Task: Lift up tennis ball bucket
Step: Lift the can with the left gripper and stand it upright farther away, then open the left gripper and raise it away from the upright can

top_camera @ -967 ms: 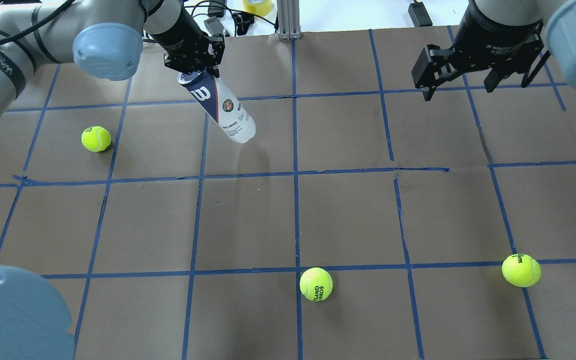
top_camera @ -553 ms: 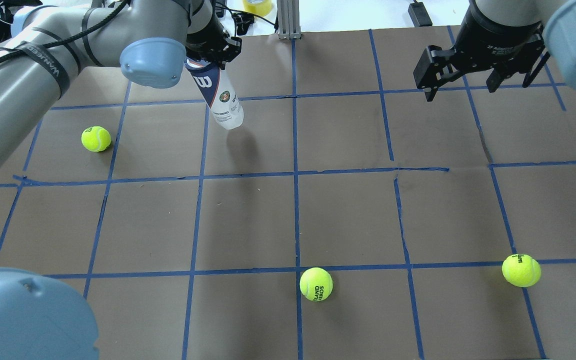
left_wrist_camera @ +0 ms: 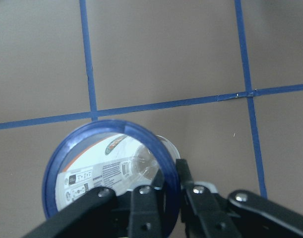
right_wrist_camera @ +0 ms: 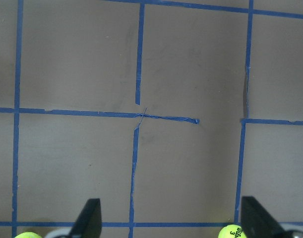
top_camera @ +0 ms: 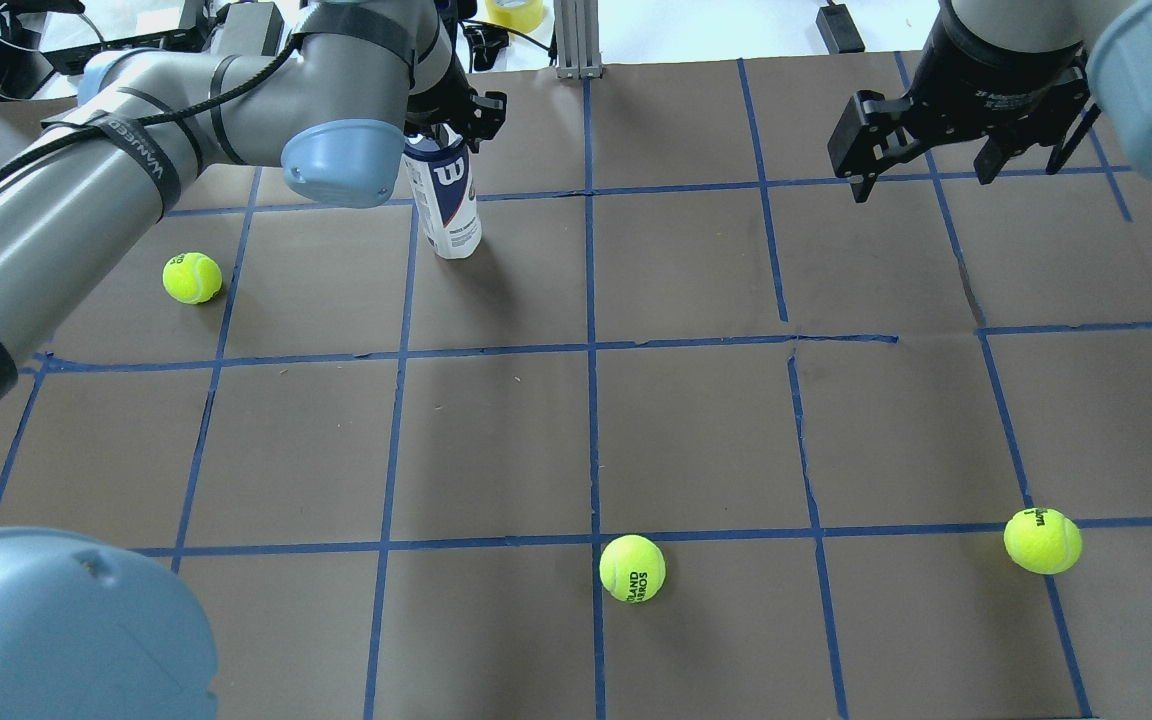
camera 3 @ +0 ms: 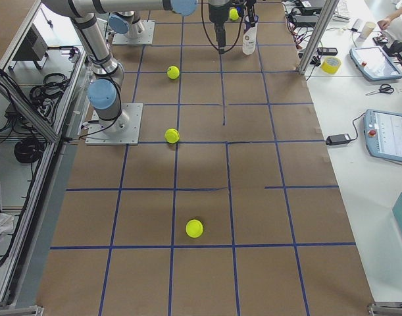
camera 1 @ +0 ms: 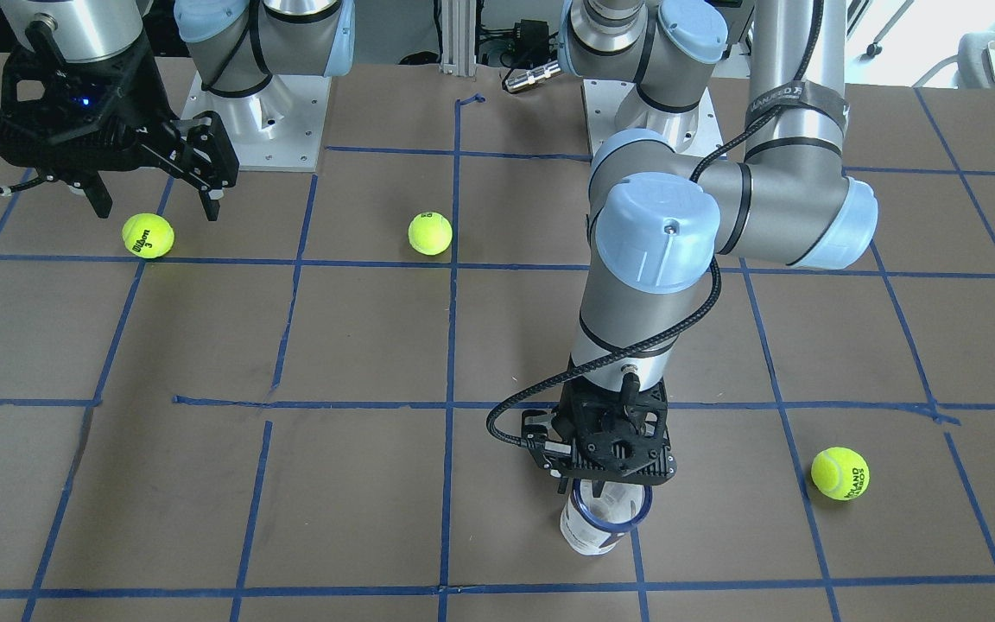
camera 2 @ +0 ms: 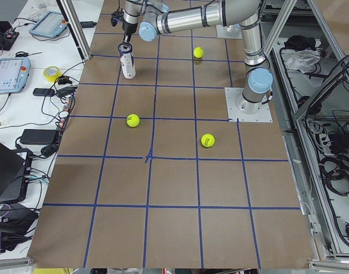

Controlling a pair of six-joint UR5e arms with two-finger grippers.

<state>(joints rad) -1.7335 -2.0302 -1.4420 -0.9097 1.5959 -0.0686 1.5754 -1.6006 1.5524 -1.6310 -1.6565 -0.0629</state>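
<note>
On robot's left of tennis ball bucket [top_camera: 448,205], well apart: tennis ball [top_camera: 192,277].

The left arm [camera 1: 627,320] is silver-grey tubing with pale blue joint caps [camera 1: 653,229], a looping black cable [camera 1: 491,422] and a black left gripper [camera 1: 605,479].

Bright even overhead light; soft faint shadows on table [top_camera: 696,430]; wrist cams soft at btm edge.
</note>
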